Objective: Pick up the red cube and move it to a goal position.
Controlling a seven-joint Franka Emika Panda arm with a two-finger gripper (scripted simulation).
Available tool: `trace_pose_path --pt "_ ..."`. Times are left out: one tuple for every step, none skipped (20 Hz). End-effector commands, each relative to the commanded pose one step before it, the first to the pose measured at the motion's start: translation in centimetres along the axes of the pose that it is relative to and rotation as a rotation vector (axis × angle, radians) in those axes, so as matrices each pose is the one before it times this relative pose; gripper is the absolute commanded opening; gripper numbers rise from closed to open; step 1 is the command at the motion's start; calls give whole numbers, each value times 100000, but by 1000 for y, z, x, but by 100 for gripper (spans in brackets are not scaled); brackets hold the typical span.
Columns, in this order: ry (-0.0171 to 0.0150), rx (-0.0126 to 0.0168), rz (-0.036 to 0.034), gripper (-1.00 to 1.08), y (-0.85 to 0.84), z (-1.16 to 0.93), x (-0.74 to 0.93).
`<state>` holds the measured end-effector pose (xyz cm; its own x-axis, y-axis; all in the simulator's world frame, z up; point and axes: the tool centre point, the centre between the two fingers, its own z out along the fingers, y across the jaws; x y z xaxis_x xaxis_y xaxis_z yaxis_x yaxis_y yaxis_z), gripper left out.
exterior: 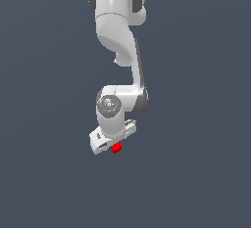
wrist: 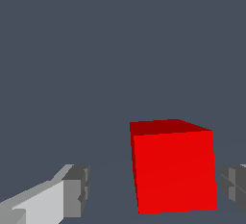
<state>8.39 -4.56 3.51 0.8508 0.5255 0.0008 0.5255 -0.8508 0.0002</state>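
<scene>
Dark grey table is lying all around while the robot's jaws are hanging wide open around the red cube (wrist: 173, 168), not squeezing it yet, so lifting and moving are still waiting.

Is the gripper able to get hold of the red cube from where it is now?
Probably yes. In the wrist view the red cube sits between the open fingers of the gripper, nearer one, with nothing between them.

A plain slate-grey surface (exterior: 196, 173) — flat, uniform
</scene>
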Motion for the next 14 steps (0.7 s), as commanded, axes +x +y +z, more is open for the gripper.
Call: trace_pose_path --pt "17 -16 -3164 100 333 695 451" --pt "-23 10 -911 100 98 218 126" --pt "-20 9 -798 100 85 190 111" --pt "-18 7 -685 100 73 163 96" --pt "-15 6 -573 100 62 136 80" --pt "-13 5 -466 100 50 110 67" --pt "-10 3 -359 100 37 84 53" --pt "-7 2 -254 100 25 58 40" --pt "-5 1 -146 100 14 32 26" --pt "-2 0 -49 100 -1 6 17" --pt "1 -1 69 100 -6 -20 -3" --pt "4 -2 169 100 -19 -45 -14" --pt "6 -3 239 100 -25 -61 -25" --pt "4 -2 154 100 -18 -40 -16"
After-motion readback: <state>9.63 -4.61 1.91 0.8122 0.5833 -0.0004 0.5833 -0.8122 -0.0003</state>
